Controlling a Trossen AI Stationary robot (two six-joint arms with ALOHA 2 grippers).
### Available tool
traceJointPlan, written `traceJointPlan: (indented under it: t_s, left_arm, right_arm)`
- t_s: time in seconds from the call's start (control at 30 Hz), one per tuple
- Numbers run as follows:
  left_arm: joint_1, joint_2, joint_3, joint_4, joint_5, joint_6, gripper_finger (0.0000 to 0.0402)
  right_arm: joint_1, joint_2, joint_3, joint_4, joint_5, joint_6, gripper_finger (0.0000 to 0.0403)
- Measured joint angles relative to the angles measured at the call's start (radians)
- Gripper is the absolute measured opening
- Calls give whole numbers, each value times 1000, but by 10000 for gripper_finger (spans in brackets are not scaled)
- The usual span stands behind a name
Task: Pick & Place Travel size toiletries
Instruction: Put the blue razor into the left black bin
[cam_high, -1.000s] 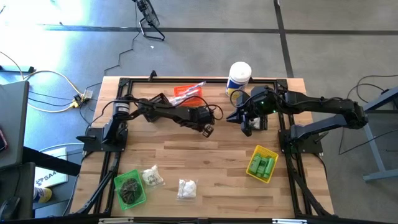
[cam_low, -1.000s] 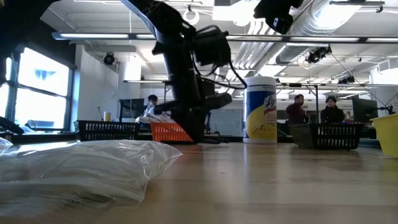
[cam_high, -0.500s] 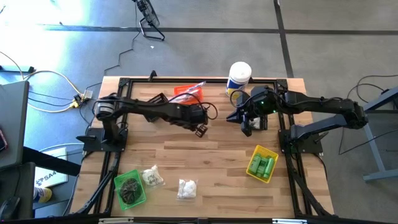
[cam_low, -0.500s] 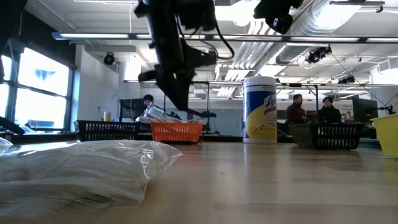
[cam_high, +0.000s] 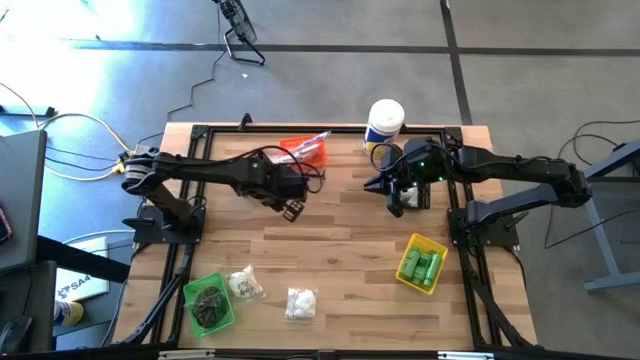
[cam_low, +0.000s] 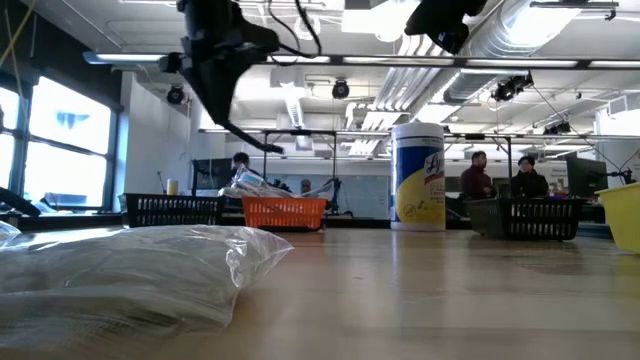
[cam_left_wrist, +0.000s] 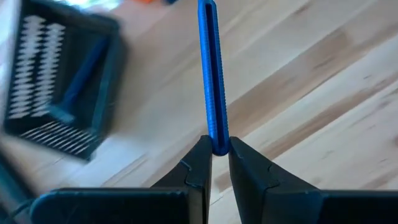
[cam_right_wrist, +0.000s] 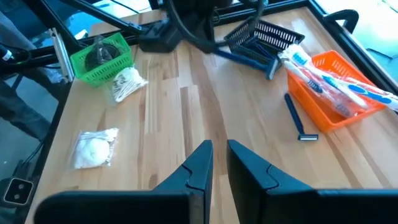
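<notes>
Right now the left gripper (cam_left_wrist: 215, 148) is pinched tight on the bottom end of a thin blue stick (cam_left_wrist: 209, 68). It looks like the handle of a little razor, but I cannot tell for sure. In the high view this left gripper (cam_high: 293, 209) hangs above the wood table (cam_high: 340, 250), just in front of the orange bin (cam_high: 303, 151). The black bin (cam_left_wrist: 59, 93) is close by, and one blue stick already lies in it.

So I think the job in hand is carrying this stick to its bin. For the next move, the arm should bring the stick over the black bin, go low, and let go so that the stick drops inside and not on the rim.

One more razor (cam_right_wrist: 295, 117) lies on the table beside the orange bin (cam_right_wrist: 329, 93). Two bags of white puffs (cam_high: 243, 285) (cam_high: 299, 302) sit loose near the green bin (cam_high: 210, 303). Green bottles (cam_high: 421, 266) are in the yellow bin (cam_high: 440, 250).

The right gripper (cam_right_wrist: 219, 152) waits near the white canister (cam_high: 385, 121). Its fingers are close together with only a thin gap, and they hold nothing.

The canister (cam_low: 420, 175) has a yellow label with dark slanted writing. I cannot read the letters well. I see other letters on a white card beside the table.
</notes>
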Motion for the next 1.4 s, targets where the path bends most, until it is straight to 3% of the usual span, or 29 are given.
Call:
traceJointPlan:
  t_s: [0.3,0.43,0.7,1.07,1.4]
  left_arm:
    - [0,-21,0,-292,-49,-108,41]
    - [0,-20,0,-338,-88,-150,41]
    - [64,-20,-50,-299,-140,-101,8]
    - [193,-73,-259,-171,-86,-41,1]
    - [197,-161,-244,-129,-106,-56,0]
  right_arm:
    - [-5,0,0,3,21,-14,38]
    - [-5,0,0,5,23,-20,38]
    - [-5,0,0,5,22,-20,38]
    - [-5,0,0,7,22,-17,38]
    - [-5,0,0,13,22,-17,38]
